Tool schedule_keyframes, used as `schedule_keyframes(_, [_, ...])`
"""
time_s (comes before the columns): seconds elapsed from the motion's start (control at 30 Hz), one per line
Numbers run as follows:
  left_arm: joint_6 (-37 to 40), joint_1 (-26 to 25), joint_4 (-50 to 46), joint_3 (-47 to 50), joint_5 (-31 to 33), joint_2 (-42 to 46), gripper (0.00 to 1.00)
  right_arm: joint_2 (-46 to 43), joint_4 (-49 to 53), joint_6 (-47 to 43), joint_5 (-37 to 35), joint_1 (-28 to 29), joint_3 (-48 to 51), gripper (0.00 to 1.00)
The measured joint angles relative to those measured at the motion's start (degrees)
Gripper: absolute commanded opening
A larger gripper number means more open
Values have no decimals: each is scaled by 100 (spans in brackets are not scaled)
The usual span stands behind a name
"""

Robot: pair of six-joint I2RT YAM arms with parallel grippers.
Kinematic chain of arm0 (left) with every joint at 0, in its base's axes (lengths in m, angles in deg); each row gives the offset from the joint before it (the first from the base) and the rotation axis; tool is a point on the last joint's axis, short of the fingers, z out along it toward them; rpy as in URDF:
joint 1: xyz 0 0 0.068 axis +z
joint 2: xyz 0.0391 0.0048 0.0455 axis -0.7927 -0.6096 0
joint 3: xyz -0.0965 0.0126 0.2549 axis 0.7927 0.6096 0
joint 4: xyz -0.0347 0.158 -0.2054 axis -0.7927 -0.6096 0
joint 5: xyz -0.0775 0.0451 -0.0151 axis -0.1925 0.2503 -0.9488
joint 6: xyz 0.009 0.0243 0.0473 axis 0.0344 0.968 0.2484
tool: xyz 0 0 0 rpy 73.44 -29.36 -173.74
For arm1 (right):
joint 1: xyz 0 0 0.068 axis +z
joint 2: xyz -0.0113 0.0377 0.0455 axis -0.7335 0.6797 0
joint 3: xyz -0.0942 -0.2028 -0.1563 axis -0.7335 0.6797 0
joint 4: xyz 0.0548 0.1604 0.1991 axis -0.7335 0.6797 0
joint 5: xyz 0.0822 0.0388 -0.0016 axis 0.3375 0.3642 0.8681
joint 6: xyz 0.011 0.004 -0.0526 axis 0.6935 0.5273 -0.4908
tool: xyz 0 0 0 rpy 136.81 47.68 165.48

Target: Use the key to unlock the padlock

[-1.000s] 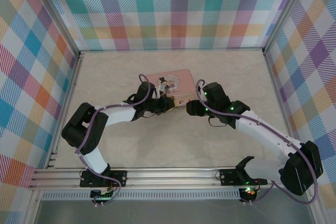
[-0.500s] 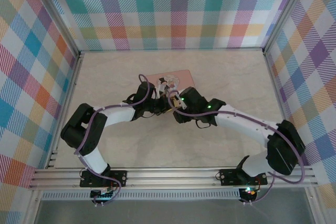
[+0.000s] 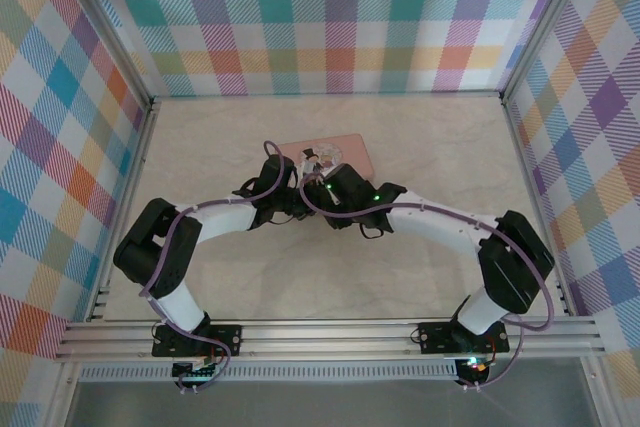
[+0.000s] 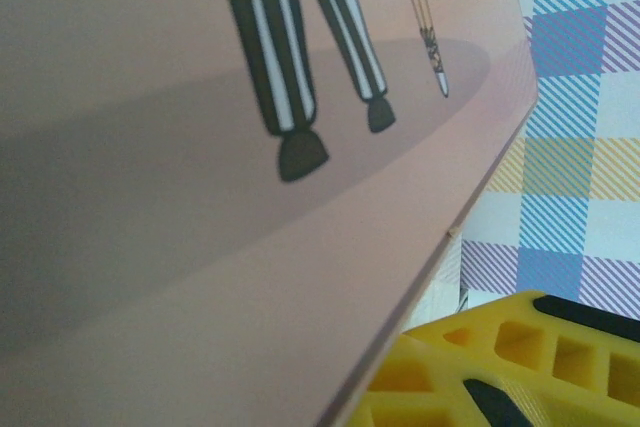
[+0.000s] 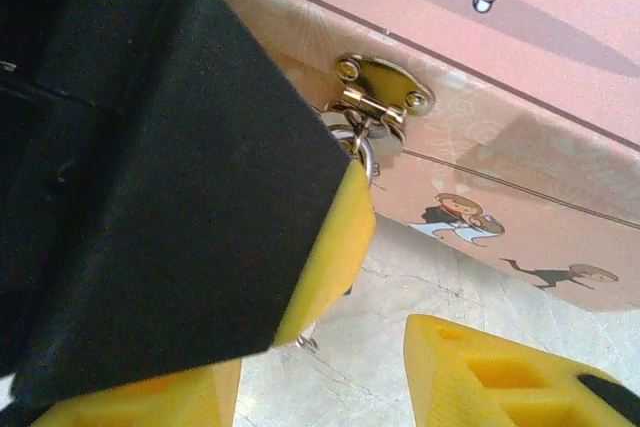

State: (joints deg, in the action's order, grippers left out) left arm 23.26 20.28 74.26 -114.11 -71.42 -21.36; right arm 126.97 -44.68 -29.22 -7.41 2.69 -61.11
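The pink picture tin [image 3: 345,149] lies mid-table. On its front wall [image 5: 520,107] a gold hasp [image 5: 385,97] carries the padlock's silver shackle [image 5: 366,155]. The padlock's dark body is hidden behind the left gripper's black-padded finger [image 5: 200,177], which closes over it just below the hasp. A thin silvery piece, perhaps the key [image 5: 308,340], pokes out under that finger. My left gripper [image 3: 300,197] sits at the tin's front edge; one of its yellow fingers [image 4: 500,367] shows under the lid [image 4: 200,247]. My right gripper [image 5: 330,392] [image 3: 322,190] is open, just in front of the lock.
Checked walls [image 3: 330,17] enclose the beige tabletop [image 3: 450,137] on three sides. Both arms bend in toward the tin's front, wrists nearly touching. Bare table lies to the tin's right and toward the near rail [image 3: 330,332].
The right arm has swung left, from the tin's front right corner to the front middle beside the left gripper. The left gripper and the tin have stayed put.
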Motion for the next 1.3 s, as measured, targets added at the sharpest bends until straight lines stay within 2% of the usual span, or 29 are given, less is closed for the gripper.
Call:
schedule_keyframes(0.17, [2, 4, -2, 0, -13, 2, 6, 79, -9, -79, 20, 4, -2, 49])
schedule_keyframes(0.53, [-2, 7, -17, 0, -31, 52, 6, 280, -74, -109, 33, 4, -7, 46])
schedule_keyframes(0.8, [-2, 11, -37, 0, -33, 81, 6, 337, -151, -129, 44, 11, -9, 29])
schedule_keyframes(0.9, [-2, 11, -48, 0, 4, 83, 6, 337, -116, -122, 48, 9, -31, 3])
schedule_keyframes(0.93, [4, 11, -39, 0, 20, 83, 6, 337, -127, -153, 107, 11, -44, 0])
schedule_keyframes(1.17, [48, 22, -164, 0, -2, 118, 10, 337, -131, -164, 289, 9, -55, 0])
schedule_keyframes(1.3, [111, 22, -258, 2, 59, 125, 22, 337, -199, -87, 385, 7, 0, 0])
